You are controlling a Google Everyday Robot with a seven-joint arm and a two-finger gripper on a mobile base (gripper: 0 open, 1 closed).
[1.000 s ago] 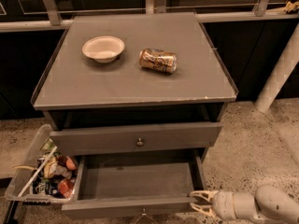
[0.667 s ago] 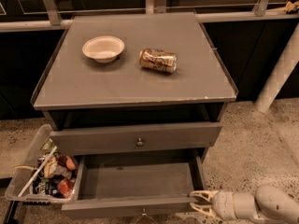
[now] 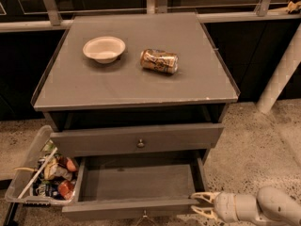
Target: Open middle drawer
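Note:
The middle drawer (image 3: 136,180) is pulled out toward me, with its grey inside showing and nothing in it. Its front panel runs along the bottom of the view, and the small metal knob (image 3: 145,215) is just visible at its centre. My gripper (image 3: 199,205) is at the lower right, beside the right end of that front panel. Its two pale fingers (image 3: 203,197) are spread apart and hold nothing. The drawer above (image 3: 136,139), with its own round knob (image 3: 140,143), is pushed in.
On the cabinet top (image 3: 94,86) are a white bowl (image 3: 104,48) and a gold can lying on its side (image 3: 159,60). A clear bin of snack packets (image 3: 44,175) stands on the floor at the left. A white post (image 3: 281,74) stands at the right.

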